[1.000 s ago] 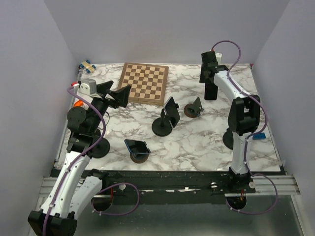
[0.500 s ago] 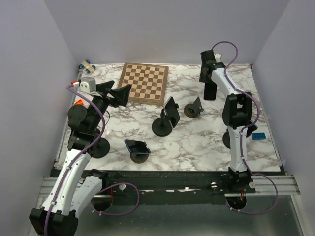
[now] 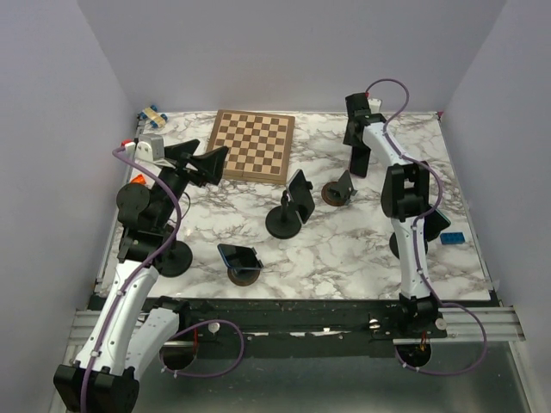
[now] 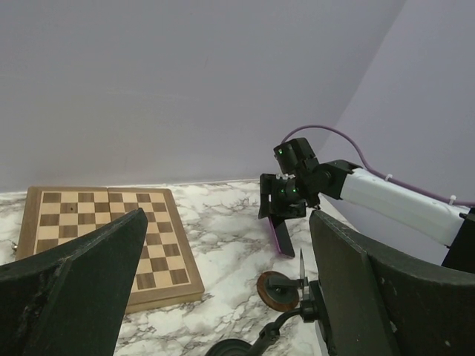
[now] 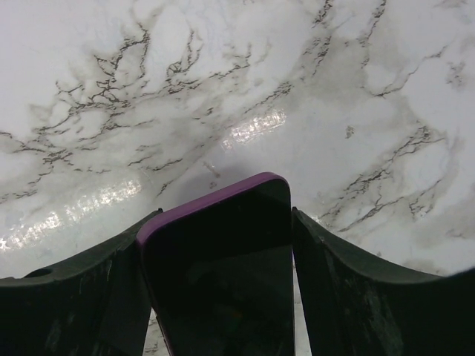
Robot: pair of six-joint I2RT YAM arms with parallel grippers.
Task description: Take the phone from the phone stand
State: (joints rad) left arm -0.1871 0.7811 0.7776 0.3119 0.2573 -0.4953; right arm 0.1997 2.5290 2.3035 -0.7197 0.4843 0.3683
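bench: white marble top; what you care about sits in the far half.
right arm: runs from its base at 5 o'clock up to 1 o'clock, wrist pointing down.
left arm: folded over the 9 o'clock edge, wrist facing 3 o'clock.
chessboard: lies flat at 11 o'clock, near the back wall.
left claw: fingers spread wide, holding nothing, well apart from all the stands.
right claw: pinching the phone by its long edges, one finger on each side in your wrist view.
phone: purple rim, dark screen, held roughly upright at 1 o'clock, off the stand. You can't tell from these views whether its lower end touches the bench.
stand: round brown base with a black cradle, at 7 o'clock from the phone, near it but apart.
centre stand: black base, mid-bench, carries a tilted dark handset.
near stand: at 7 o'clock, carries a blue-edged handset lying nearly flat.
blue block: small, on the bench at 4 o'clock, just beside the right arm.
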